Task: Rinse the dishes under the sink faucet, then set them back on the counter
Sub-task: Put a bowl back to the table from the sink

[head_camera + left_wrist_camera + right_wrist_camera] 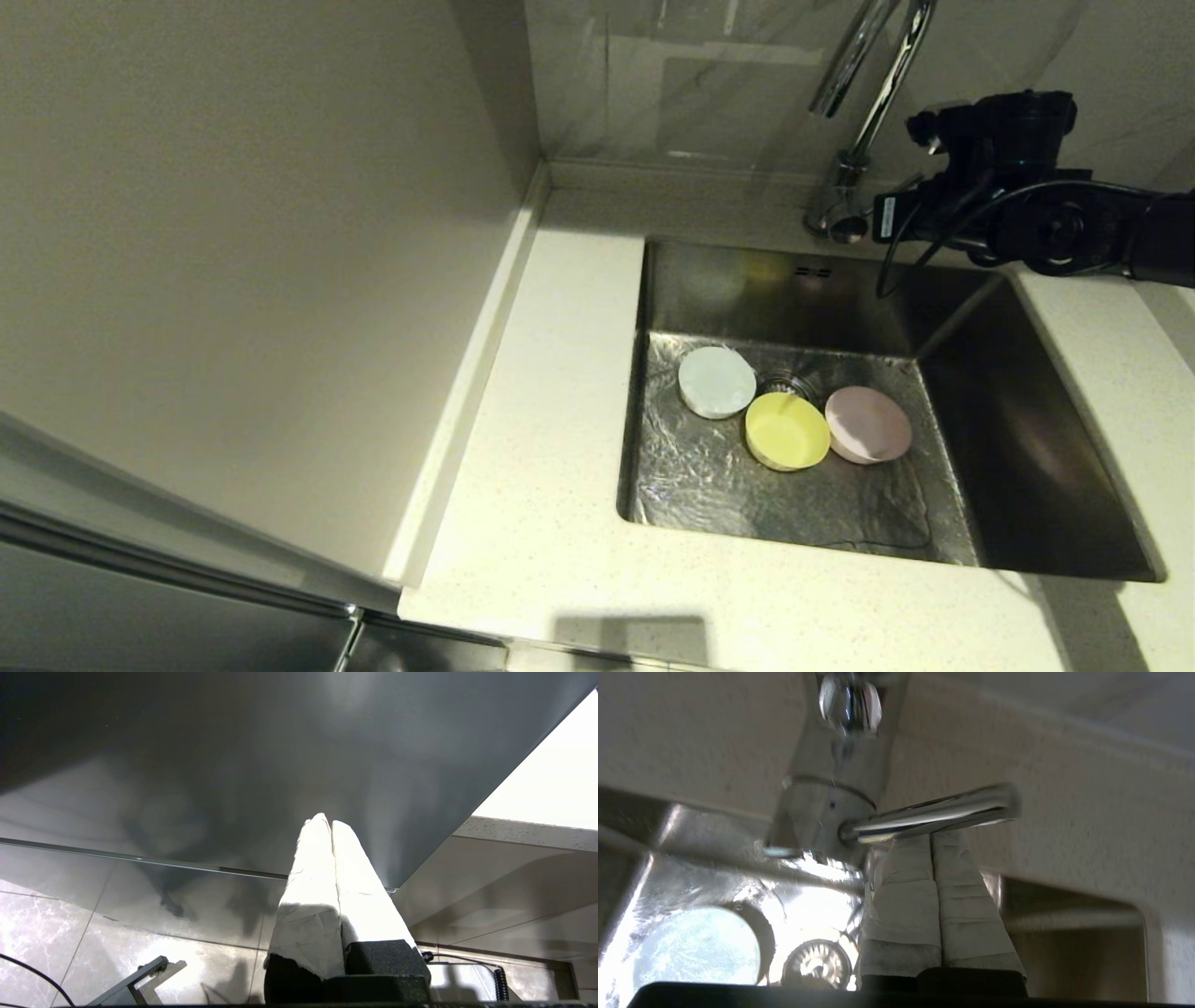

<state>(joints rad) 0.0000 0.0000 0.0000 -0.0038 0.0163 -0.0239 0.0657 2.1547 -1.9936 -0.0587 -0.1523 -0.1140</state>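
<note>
The right end effector (931, 842), fingers together, sits just under the faucet's side lever (929, 814); the left end effector (329, 823) is likewise closed.

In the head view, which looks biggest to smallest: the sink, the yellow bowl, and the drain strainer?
1. Sink, by far the largest.
2. Yellow bowl.
3. Drain strainer, smallest, though the bowls partly hide it.
</note>
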